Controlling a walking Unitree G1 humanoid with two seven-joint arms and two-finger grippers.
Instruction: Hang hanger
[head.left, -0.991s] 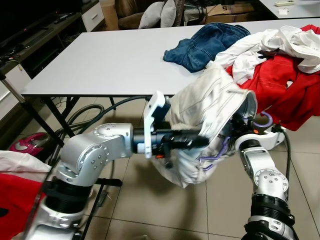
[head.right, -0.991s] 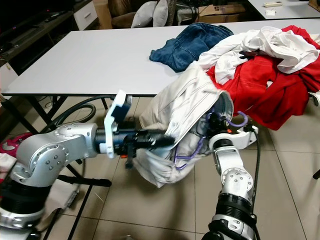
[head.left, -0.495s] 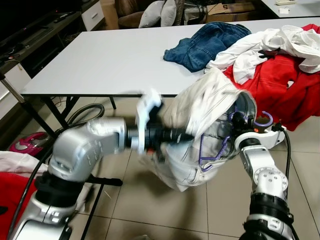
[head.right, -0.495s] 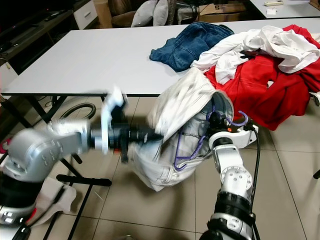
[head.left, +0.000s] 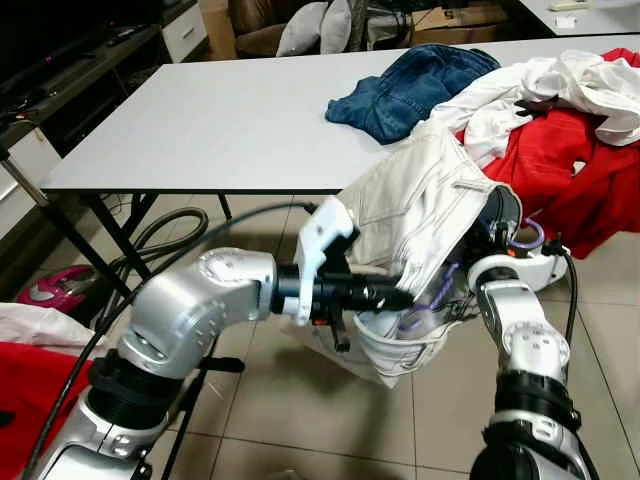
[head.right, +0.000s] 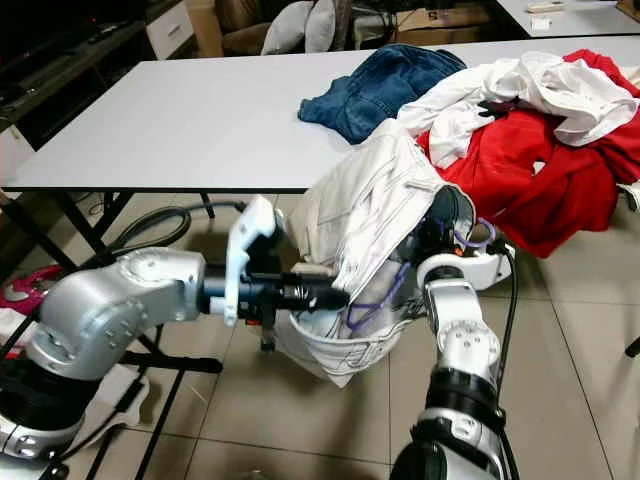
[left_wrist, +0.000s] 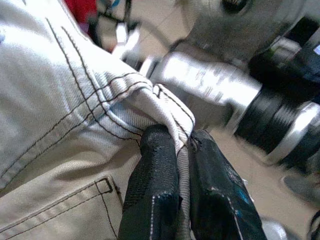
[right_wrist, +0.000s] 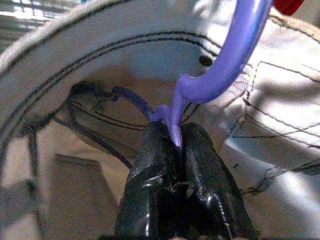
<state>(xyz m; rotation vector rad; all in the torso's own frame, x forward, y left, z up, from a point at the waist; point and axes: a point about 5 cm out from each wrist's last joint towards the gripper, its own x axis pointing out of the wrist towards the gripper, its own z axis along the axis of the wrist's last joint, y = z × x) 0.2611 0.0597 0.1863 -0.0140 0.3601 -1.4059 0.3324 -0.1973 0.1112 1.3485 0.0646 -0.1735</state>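
Below the desk (head.left: 200, 130), a jacket (head.left: 420, 210) hem is pinched by left fingers (left_wrist: 155, 200) while the hanger (right_wrist: 220, 75) is clamped by right fingers (right_wrist: 150, 180), for threading inside.

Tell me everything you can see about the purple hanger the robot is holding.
The purple hanger looks like smooth plastic, with a curved hook on top and thin arms running down inside the white denim jacket. The right pincer is shut on its neck just below the hook. Most of its frame is hidden by the jacket, whose edge the left pincer pinches, in front of the table.
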